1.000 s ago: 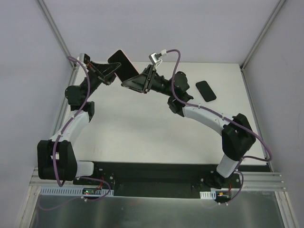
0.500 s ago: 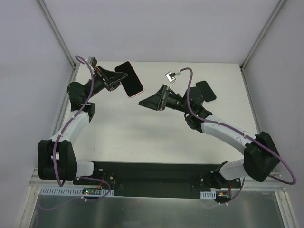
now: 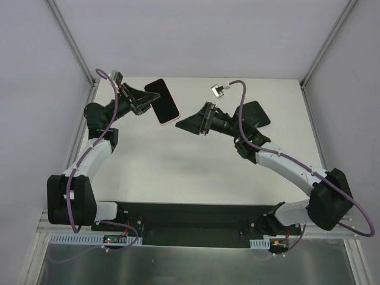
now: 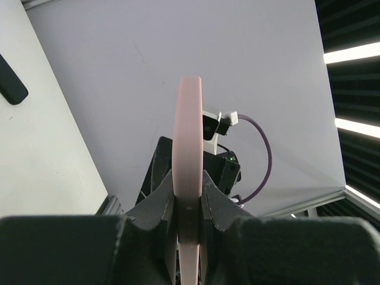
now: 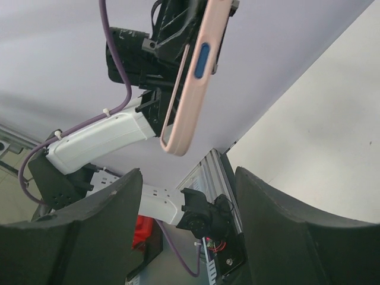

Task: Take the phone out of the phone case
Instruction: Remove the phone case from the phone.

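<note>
My left gripper [image 3: 148, 102] is shut on one end of the salmon-pink phone case [image 3: 164, 101] and holds it in the air over the table's back left. The top view shows the case's dark face inside a pink rim; I cannot tell whether anything sits in it. In the left wrist view the case [image 4: 189, 130] stands edge-on between the jaws of the left gripper [image 4: 189, 196]. My right gripper [image 3: 189, 126] is open and empty, a short way right of the case. Its own camera sees the case [image 5: 193, 77] above the right gripper [image 5: 187, 172]. A black phone [image 3: 262, 113] lies on the table at the back right, partly behind my right arm.
The same phone [image 4: 10, 86] shows as a dark slab at the left edge of the left wrist view. White walls with metal corner posts [image 3: 71, 41] close in the table on three sides. A black base plate [image 3: 196, 217] runs along the near edge.
My right gripper has drawn back from the case, down and to the right, with its jaws a little wider. The left gripper has lowered and turned the case slightly.
</note>
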You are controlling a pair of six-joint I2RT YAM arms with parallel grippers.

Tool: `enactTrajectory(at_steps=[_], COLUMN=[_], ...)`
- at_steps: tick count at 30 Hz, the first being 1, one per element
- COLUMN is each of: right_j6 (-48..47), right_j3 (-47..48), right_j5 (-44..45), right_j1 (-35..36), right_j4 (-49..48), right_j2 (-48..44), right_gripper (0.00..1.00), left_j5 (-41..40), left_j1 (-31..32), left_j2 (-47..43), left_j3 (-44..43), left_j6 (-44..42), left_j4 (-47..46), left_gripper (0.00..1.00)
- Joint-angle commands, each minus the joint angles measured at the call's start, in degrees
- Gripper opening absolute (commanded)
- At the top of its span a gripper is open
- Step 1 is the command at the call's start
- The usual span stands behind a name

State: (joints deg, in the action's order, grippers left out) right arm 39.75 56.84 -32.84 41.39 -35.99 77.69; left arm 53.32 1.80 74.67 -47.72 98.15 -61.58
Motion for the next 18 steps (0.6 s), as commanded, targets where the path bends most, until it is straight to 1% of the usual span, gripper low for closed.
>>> enactTrajectory(at_steps=[1, 4, 6, 10, 13, 14, 16, 17, 18], right_j6=[-1.08, -0.29, 1.82, 7.35, 10.69, 11.4, 13.25, 13.86, 15.35], right_j3=[3.45, 4.51, 4.77, 5.56, 6.44, 6.62, 6.62, 6.44, 6.27], right_j5=[0.94, 0.06, -0.91, -2.93, -4.24, -4.34, -4.6, -4.6, -4.51], right_j1=[-1.13, -1.75, -2.18, -2.36, -2.45, -2.54, -2.45, -2.71, -2.8], right_j4=[-1.01, -2.24, -5.4, -14.09, -18.76, -20.42, -22.45, -24.2, -25.26], right_j2=[0.88, 1.76, 2.81, 5.45, 7.82, 8.18, 9.05, 9.23, 9.41], right_gripper=[0.66, 0.62, 0.57, 0.54, 0.49, 0.44, 0.38, 0.31, 0.28], left_j5=[0.38, 0.38, 0.21, 0.21, 0.29, 0.29, 0.29, 0.29, 0.12], left_j1=[-0.13, -0.13, -0.05, -0.13, -0.13, -0.13, -0.13, -0.05, -0.13], left_j2=[-0.93, -0.58, -0.32, -0.14, -0.06, -0.06, -0.06, -0.06, 0.03], left_j3=[-1.49, -1.23, -0.97, -0.88, -0.97, -0.97, -1.05, -1.14, -1.06], left_j6=[1.69, 2.84, 3.54, 3.63, 3.72, 3.8, 3.98, 4.24, 4.33], left_j4=[-7.32, -8.73, -9.43, -9.7, -9.79, -9.87, -9.96, -10.22, -10.49], left_gripper=[0.0, 0.0, 0.0, 0.0, 0.0, 0.0, 0.0, 0.0, 0.0])
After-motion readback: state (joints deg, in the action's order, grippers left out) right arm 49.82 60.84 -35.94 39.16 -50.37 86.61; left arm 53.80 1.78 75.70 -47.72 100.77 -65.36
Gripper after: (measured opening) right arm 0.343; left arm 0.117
